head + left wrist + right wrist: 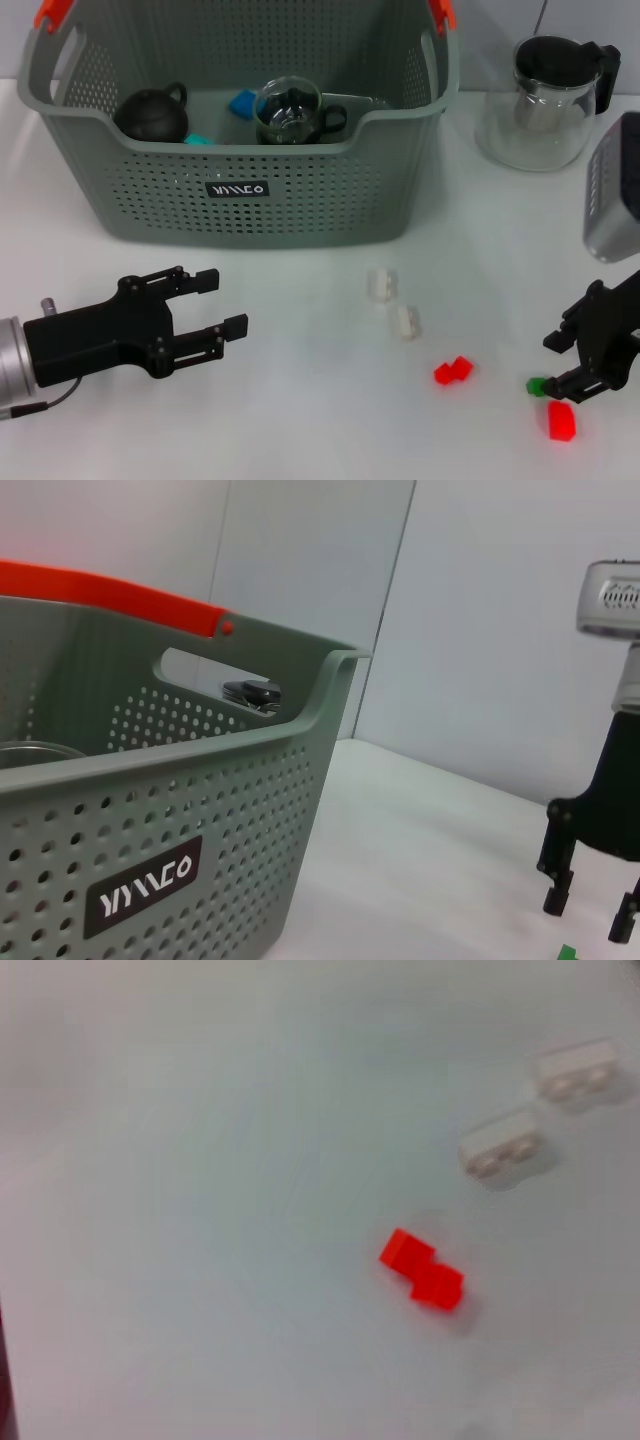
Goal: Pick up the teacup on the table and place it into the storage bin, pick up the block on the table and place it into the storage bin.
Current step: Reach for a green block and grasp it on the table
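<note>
Right gripper (pixel 582 362) is seen at the lower right of the head view, fingers apart, empty, poised directly over a small green block (pixel 537 386) that sits just beside the fingertips. A red block (pixel 561 421) lies just below it in the frame; another red block (pixel 452 371) is set toward centre, with two white blocks (pixel 392 303) above that. The right arm is clearly the nearer one. Left gripper (pixel 185 312) is held at lower left, fingers apart, well away from every block.

Storage bin (pixel 260 190) fills the upper left; a glass teacup (pixel 290 112) is already inside (beside a dark teapot (pixel 152 113)). The green block is small and only partly visible, so its long axis cannot be read.
</note>
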{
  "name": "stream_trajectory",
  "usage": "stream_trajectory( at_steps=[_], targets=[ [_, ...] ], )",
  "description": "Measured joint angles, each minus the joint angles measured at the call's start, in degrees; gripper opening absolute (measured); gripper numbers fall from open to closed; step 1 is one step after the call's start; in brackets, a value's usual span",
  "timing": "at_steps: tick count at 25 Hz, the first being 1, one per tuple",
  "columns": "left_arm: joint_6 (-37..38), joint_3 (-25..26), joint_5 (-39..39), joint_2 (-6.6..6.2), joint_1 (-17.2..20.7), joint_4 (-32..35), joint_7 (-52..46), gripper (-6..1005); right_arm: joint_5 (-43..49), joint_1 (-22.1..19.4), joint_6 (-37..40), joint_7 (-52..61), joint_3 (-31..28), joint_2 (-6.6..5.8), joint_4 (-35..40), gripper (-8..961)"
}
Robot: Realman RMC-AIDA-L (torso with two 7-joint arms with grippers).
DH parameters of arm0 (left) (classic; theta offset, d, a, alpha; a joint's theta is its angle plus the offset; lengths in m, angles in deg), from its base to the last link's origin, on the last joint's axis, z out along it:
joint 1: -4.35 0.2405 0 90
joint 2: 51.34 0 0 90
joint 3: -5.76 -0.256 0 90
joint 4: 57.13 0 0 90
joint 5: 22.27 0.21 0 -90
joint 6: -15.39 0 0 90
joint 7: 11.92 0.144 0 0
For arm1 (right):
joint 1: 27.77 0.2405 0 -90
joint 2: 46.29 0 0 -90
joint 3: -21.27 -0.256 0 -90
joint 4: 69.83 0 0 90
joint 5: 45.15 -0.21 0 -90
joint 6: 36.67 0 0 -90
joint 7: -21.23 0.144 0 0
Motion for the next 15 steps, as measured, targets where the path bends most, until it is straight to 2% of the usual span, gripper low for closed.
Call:
stream_trajectory(
  at_steps=[15],
  targets=[
    [0.0,0.0,0.0,0.06,-0.7,-1.0,-0.1,723,1.9,-0.5,-6.4,1.7,4.2,0.17,-4.9,430]
  ],
)
